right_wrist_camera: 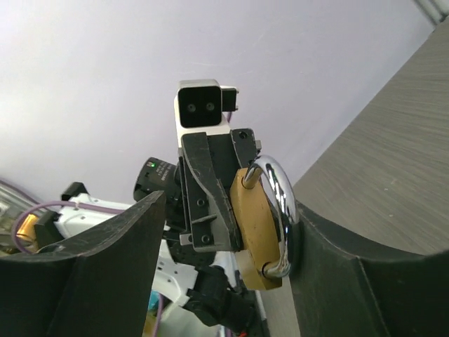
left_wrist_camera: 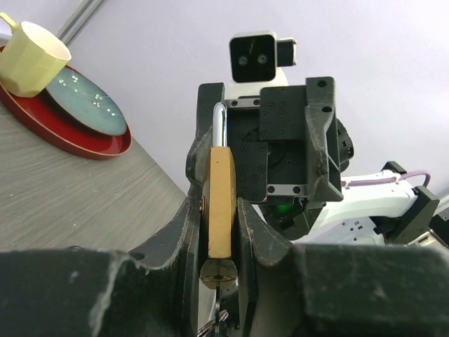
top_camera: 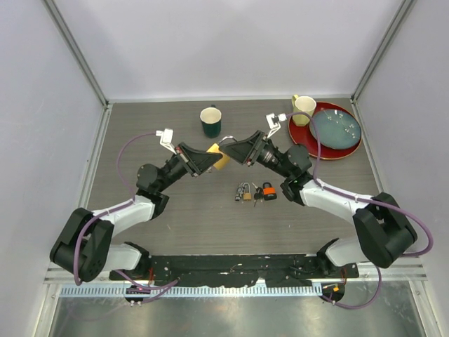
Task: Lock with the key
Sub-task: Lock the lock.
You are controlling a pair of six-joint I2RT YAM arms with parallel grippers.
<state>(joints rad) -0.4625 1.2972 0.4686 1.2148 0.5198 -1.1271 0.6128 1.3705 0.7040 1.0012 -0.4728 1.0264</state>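
Padlock [left_wrist_camera: 222, 189] clamped between fingers [left_wrist_camera: 259, 242] of left gripper [left_wrist_camera: 222, 235]; fingers [right_wrist_camera: 119, 260] of right gripper [right_wrist_camera: 230, 210] spread either side of shackle [right_wrist_camera: 280, 189], not gripping. Keys [top_camera: 255, 194] on table [top_camera: 175, 210] beneath both. Locking seemingly still ahead.

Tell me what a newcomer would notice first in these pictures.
The two arms meet nose to nose over the middle of the table: the left hand grips a brass padlock, and the right hand stands open around its shackle. Just nearer the arm bases lies a bunch of keys and small locks. At the far right, a red plate carries a blue plate and a yellow cup.
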